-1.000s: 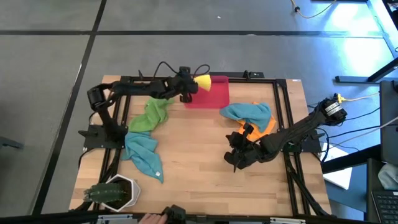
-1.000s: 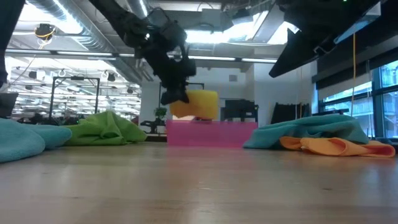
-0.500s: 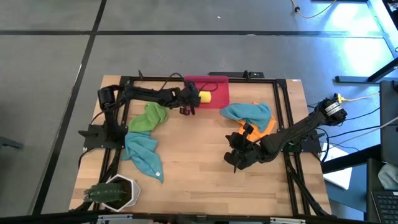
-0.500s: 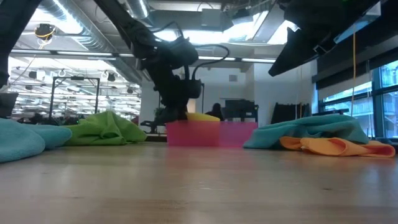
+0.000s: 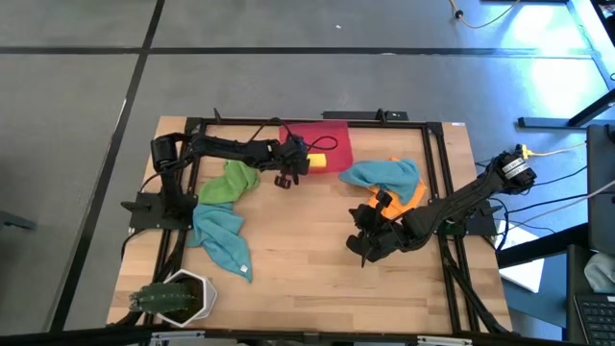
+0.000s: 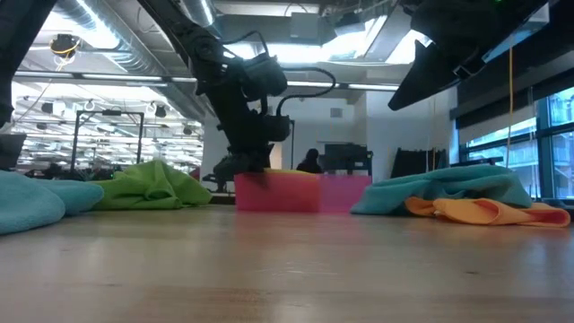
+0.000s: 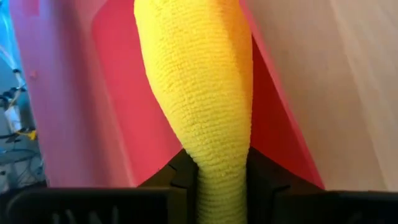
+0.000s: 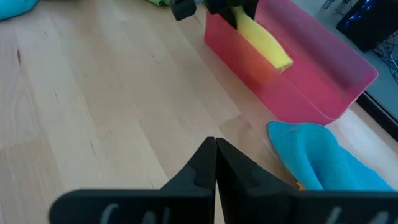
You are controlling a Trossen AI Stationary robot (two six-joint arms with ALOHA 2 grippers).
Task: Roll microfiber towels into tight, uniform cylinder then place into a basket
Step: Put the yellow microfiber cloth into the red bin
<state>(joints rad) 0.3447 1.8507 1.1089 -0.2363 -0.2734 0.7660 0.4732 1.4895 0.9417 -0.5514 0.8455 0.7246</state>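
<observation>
The rolled yellow towel (image 7: 196,93) is a nubbly, tapered cylinder lying inside the smooth red-pink basket (image 5: 332,135) at the table's far edge. Loose, crumpled cloths sit on the pale wooden table (image 5: 298,240) — green (image 5: 231,180) and teal (image 5: 221,235) on the left, teal (image 5: 384,173) over orange (image 5: 408,199) on the right. Behind is an open workshop with ceiling ducts. The left gripper (image 7: 214,180) sits at the basket's near-left corner, fingers either side of the roll's narrow end — whether they pinch it, I cannot tell. The right gripper (image 8: 215,158) hovers mid-table, jaws pressed together, empty.
</observation>
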